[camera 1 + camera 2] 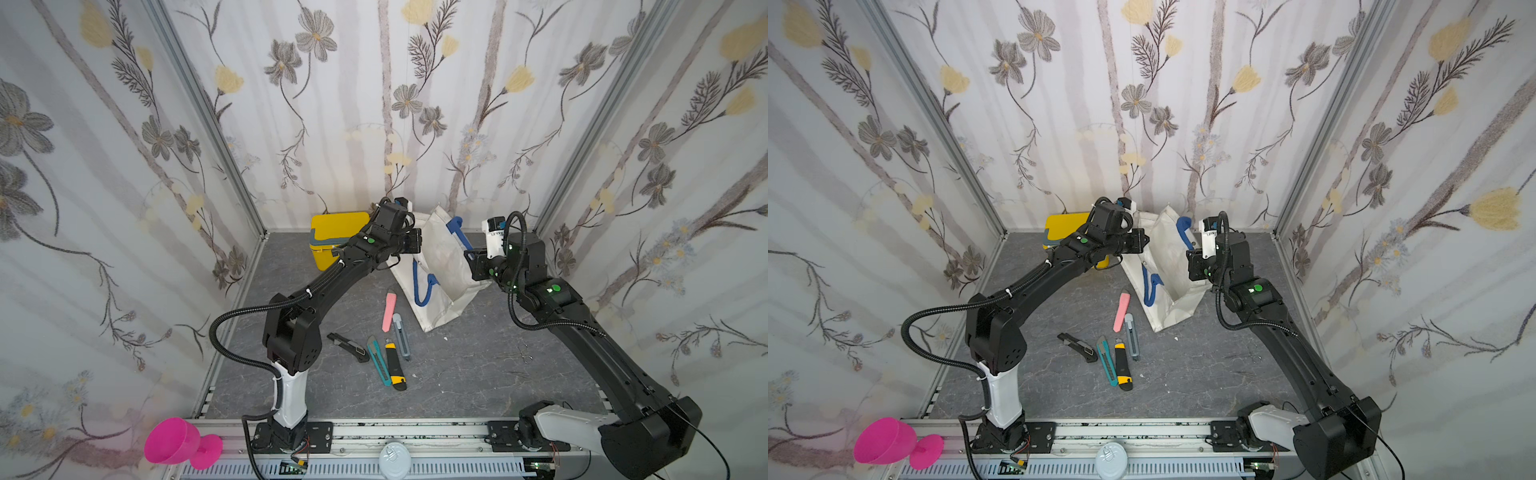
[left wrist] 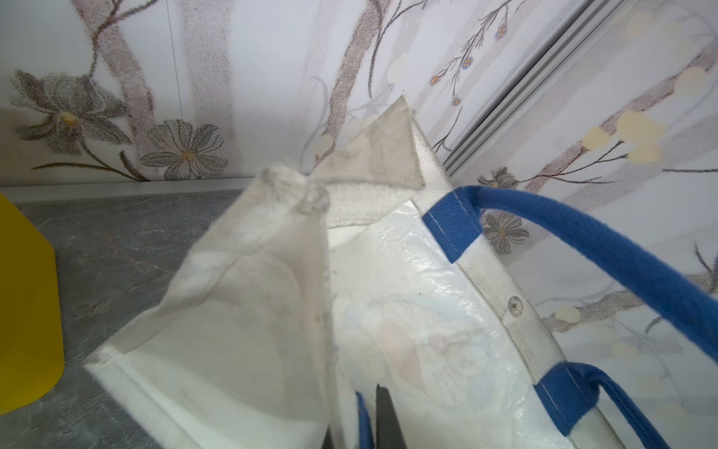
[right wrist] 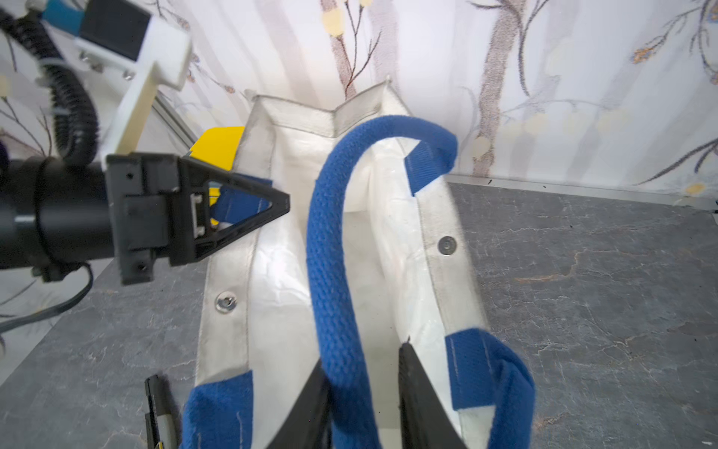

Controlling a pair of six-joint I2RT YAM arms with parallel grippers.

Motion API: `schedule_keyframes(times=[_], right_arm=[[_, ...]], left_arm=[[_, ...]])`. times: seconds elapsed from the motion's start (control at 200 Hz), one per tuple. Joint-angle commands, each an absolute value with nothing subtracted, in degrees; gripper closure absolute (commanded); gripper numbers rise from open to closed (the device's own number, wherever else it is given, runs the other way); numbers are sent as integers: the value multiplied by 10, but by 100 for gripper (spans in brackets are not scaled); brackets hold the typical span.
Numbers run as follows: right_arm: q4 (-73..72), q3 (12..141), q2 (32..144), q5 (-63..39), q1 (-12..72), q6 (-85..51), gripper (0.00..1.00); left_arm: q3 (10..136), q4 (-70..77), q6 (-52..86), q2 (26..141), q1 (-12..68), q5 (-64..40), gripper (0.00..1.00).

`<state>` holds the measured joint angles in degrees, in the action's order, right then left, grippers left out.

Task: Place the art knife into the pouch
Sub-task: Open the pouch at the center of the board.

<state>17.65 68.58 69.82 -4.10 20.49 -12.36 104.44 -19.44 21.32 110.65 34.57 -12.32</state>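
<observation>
Pouch [image 1: 440, 257], white canvas, left pincer [image 3: 281, 203] pinching rim, right pincer [image 3: 363, 359] spread around blue rope handle [image 3: 330, 252]

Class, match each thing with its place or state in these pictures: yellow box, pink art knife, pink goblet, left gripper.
Things:
1. yellow box
2. pink art knife
3. pink goblet
4. left gripper

Places or states:
A. lying on its side by the front rail
B. shut on the rim of the pouch
C. near the back wall
D. flat on the table, in front of the pouch

Pairs: 1-C, 2-D, 3-A, 4-B
</observation>
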Motion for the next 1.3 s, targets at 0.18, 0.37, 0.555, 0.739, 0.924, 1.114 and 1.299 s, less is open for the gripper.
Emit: schedule_keyframes(times=[0.18,0.37,0.555,0.739,0.924,1.114,1.299], right_arm=[[142,687,719,-53,136,-188,64],[137,697,739,-79,101,-196,36],[152,718,744,-90,97,-179,6],[173,731,743,-84,79,-172,0],[165,722,735,-84,52,-181,1],[167,723,734,-105,41,-187,0],[155,690,708,-170,60,-201,0]], left_arm=[[942,-115,189,1037,345,-139,100],[921,-108,175,1008,338,-137,100],[926,-107,181,1013,325,-153,100],[928,-79,205,1014,298,-182,100],[948,-69,222,1033,268,-200,100],[958,-70,226,1052,253,-211,100],[963,-67,233,1058,241,-207,100]])
